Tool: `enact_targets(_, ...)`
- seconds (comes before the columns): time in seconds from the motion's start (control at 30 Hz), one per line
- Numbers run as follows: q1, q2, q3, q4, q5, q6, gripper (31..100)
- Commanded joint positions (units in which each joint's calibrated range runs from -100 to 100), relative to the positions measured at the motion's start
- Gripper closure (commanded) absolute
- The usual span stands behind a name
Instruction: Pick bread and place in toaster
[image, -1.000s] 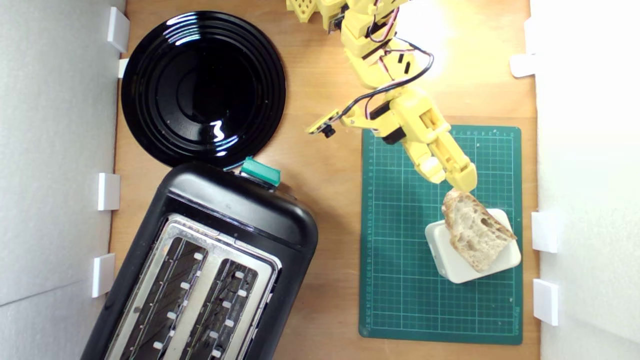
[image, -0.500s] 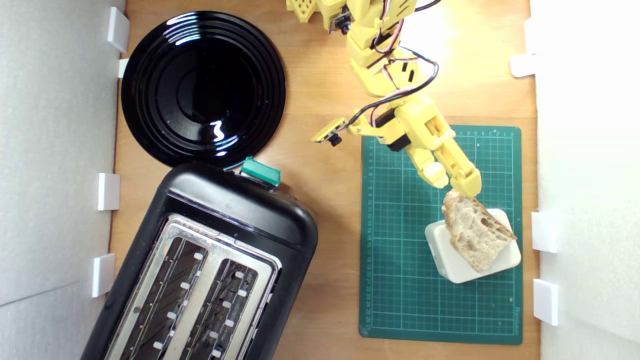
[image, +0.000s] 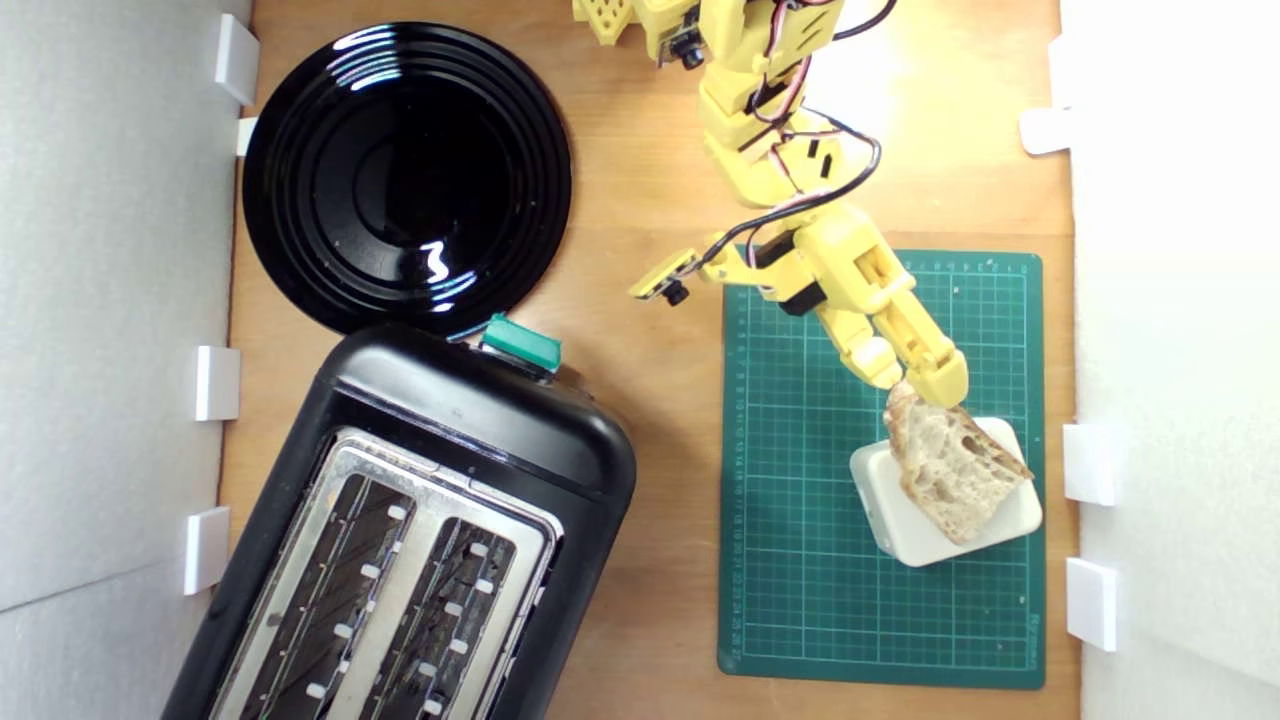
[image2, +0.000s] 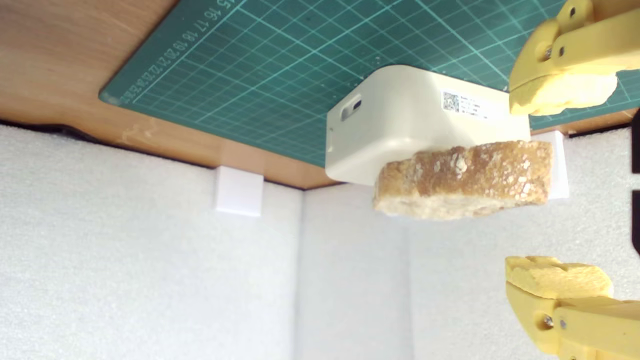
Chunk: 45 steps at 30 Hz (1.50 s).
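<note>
1. The exterior view alone shows the toaster (image: 400, 540) and the round black plate (image: 407, 175); both sit at that view's left, well apart from the green cutting mat (image: 800, 560) at its right
2. The wrist view alone shows the side of the cream block (image2: 400, 130): a small slot in one end wall and a label with a printed code on the long wall
3. The wrist view also shows the yellow gripper (image2: 560, 185) with its fingers wide apart, one above and one below the near end of the bread (image2: 465, 180), neither touching it. In the exterior view the gripper (image: 915, 378) hangs over the slice's narrow end
4. The bread (image: 950, 470) lies flat on top of the cream block, which stands on the mat. It overhangs the block's edge toward the gripper
5. The slice is roughly wedge-shaped, with pale tan crumb full of holes and a brown, flour-dusted crust
6. The toaster is glossy black with rounded corners, a silver metal top plate with two long slots and a green lever knob (image: 520, 343)
7. The plate is shiny, with concentric ridges; the table (image: 650, 420) is light wood; white foam walls (image2: 150, 280) surround it
</note>
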Motion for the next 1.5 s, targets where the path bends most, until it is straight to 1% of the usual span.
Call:
enact_targets(0.0, -0.9, 0.0, -3.1, -0.3, -1.7, 0.4, 39.4)
enact_targets(0.77, -0.8, 3.1, -8.9, -0.3, -1.2, 0.4, 39.5)
enact_targets(1.47, -0.8, 3.2, -9.1, -0.3, -1.2, 0.3, 39.5)
